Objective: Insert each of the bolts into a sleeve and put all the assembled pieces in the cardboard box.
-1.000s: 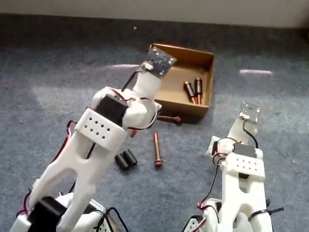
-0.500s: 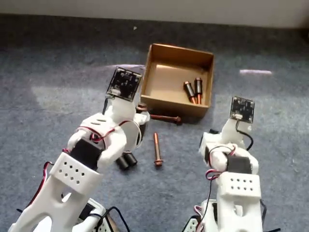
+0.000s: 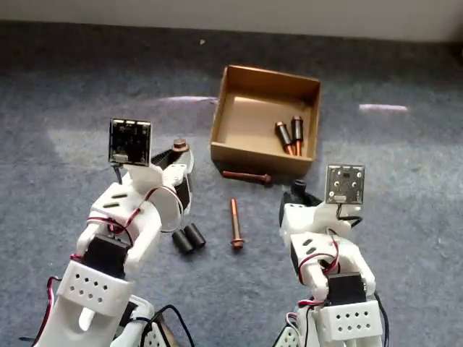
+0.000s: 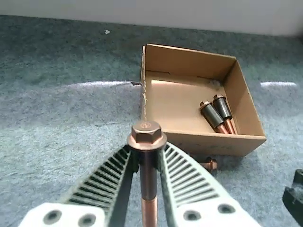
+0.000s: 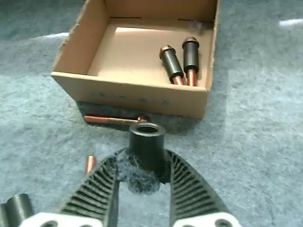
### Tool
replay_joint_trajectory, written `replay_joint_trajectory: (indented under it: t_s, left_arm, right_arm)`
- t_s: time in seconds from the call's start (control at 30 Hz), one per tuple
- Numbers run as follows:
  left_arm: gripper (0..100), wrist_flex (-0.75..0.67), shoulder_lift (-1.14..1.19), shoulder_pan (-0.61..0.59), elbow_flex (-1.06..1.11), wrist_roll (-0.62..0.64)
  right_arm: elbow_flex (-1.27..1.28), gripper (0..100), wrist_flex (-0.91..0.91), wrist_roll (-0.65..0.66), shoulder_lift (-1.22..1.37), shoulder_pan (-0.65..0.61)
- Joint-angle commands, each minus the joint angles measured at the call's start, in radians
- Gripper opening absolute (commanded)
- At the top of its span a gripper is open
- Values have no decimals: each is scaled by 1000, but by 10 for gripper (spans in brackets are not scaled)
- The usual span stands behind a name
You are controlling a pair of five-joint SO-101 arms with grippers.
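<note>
My left gripper [image 4: 147,156] is shut on a copper bolt [image 4: 147,161], head outward; from above the bolt's head [image 3: 180,145] shows left of the cardboard box [image 3: 242,152]. My right gripper [image 5: 146,158] is shut on a black sleeve [image 5: 147,144], open end outward, in front of the box [image 5: 128,94]; from above the sleeve [image 3: 298,189] sits near the box's front right corner. Two assembled bolt-and-sleeve pieces [image 3: 289,134] lie inside the box. Two loose bolts lie on the carpet: one [image 3: 246,176] along the box front, one [image 3: 235,223] between the arms. Two black sleeves [image 3: 188,238] lie together by the left arm.
Grey carpet [image 3: 87,94] covers the floor, with open room left of and behind the box. A pale wall edge [image 3: 289,14] runs along the far side. The box's left half [image 4: 175,101] holds nothing.
Both arms have pulled back toward the near side and risen. The left arm left the box area with its bolt; the right arm swung left with its sleeve. The loose parts have not moved.
</note>
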Motion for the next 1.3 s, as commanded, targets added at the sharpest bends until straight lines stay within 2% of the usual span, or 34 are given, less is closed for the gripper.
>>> replay_joint_trajectory:
  t_s: [0.0, 0.1, 0.27, 0.53, 0.73, 0.97, 1.27]
  left_arm:
    - [5, -97, -133, -18, 53, 18]
    - [5, -150, -226, -18, 122, 18]
    - [5, -210, -384, -18, 217, 18]
    - [5, -222, -578, -18, 294, 18]
    - [5, -222, -688, -16, 331, 18]
    - [5, -222, -690, -13, 328, 198]
    - [5, -311, -690, -8, 335, 216]
  right_arm:
    - [-10, 6, -30, -3, -24, -97]
    - [-15, 6, -39, -3, -22, -159]
    - [42, 6, -200, -3, -22, -232]
    - [260, 6, -588, 233, -27, -383]
    - [409, 6, -796, 261, -27, -455]
    - [427, 6, -808, 261, -25, -453]
    - [427, 6, -806, 262, -22, -450]
